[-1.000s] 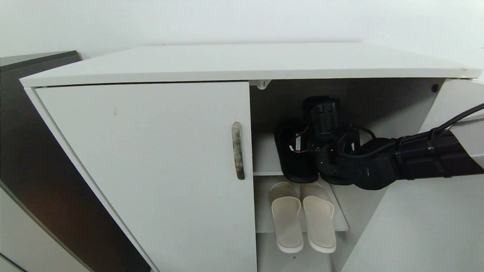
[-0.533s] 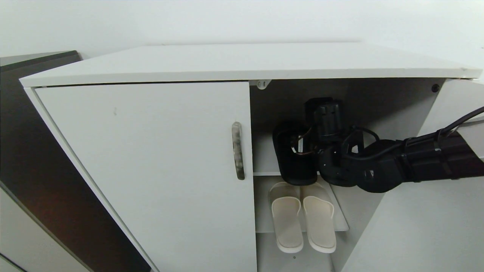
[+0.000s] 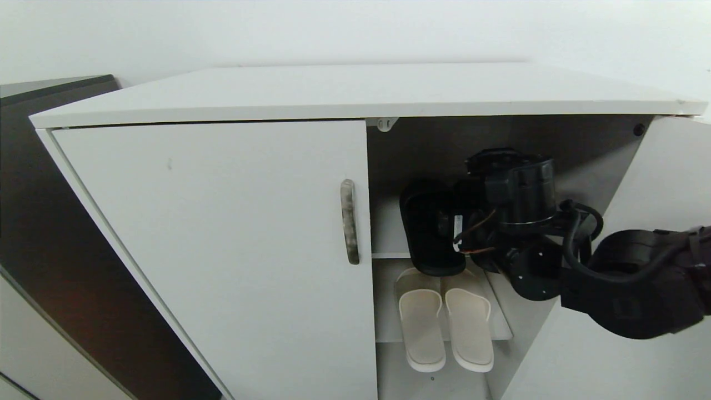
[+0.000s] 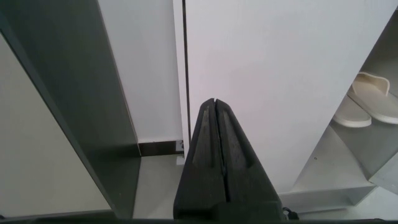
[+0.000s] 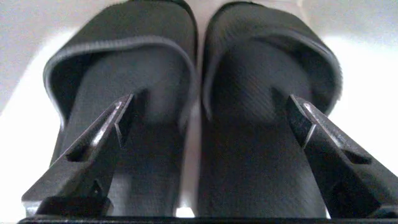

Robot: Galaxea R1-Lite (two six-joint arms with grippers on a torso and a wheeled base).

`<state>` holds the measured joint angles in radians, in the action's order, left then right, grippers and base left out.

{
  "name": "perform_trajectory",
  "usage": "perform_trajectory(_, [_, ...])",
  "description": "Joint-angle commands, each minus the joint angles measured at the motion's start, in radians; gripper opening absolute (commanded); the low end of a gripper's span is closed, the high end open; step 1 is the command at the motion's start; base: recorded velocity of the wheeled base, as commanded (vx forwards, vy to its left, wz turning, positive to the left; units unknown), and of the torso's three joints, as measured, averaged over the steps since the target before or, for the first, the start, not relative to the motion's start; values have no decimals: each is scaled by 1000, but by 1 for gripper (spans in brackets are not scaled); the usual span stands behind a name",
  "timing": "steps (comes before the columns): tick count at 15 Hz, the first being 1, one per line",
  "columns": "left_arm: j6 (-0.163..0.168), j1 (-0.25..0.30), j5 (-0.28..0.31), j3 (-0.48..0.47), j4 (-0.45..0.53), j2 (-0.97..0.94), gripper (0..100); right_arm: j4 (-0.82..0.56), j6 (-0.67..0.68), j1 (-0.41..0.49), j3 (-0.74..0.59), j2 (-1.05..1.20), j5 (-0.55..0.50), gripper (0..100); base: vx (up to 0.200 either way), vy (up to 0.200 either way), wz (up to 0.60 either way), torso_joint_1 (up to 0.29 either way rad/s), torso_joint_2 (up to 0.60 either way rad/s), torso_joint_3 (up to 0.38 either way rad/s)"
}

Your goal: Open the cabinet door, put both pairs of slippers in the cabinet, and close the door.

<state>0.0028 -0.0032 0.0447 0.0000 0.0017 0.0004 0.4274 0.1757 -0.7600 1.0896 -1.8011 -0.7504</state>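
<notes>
Your right gripper sits inside the open right half of the cabinet, level with the upper shelf. Its fingers are spread wide, one over the outer side of each shoe of the black slippers; you cannot tell whether they touch the pair. The black slippers lie side by side on that shelf, toes toward the back, and the left heel pokes just past the shelf's front edge. The cream slippers lie on the lower shelf right below, heels overhanging its front edge.

In the head view the right wrist and its cables cover the right black slipper, so only the left one shows clearly. The left door is shut, its handle near the opening, and it hides the cabinet's left half. The right door stands swung open (cut off at the frame's edge). A dark panel stands left of the cabinet.

Your left gripper is low, near the shut door's outer edge, fingers pressed together.
</notes>
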Motion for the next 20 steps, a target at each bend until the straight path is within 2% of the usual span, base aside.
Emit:
perform_trajectory(1, [0, 0, 0, 0, 0, 1, 0, 34, 5, -47, -135, 112, 8, 100, 0, 0, 0, 0, 0, 0])
perform_trajectory(2, [0, 0, 0, 0, 0, 1, 0, 59, 10, -74, -200, 149, 13, 100, 0, 0, 0, 0, 0, 0])
perform_trajectory(4, [0, 0, 0, 0, 0, 1, 0, 97, 1, -113, -234, 172, 23, 100, 0, 0, 0, 0, 0, 0])
perform_trajectory(5, [0, 0, 0, 0, 0, 1, 0, 99, 1, -124, -238, 174, 23, 0, 0, 0, 0, 0, 0, 0])
perform_trajectory(20, [-1, 0, 0, 0, 0, 1, 0, 100, 2, -142, -287, 154, 19, 0, 0, 0, 0, 0, 0, 0])
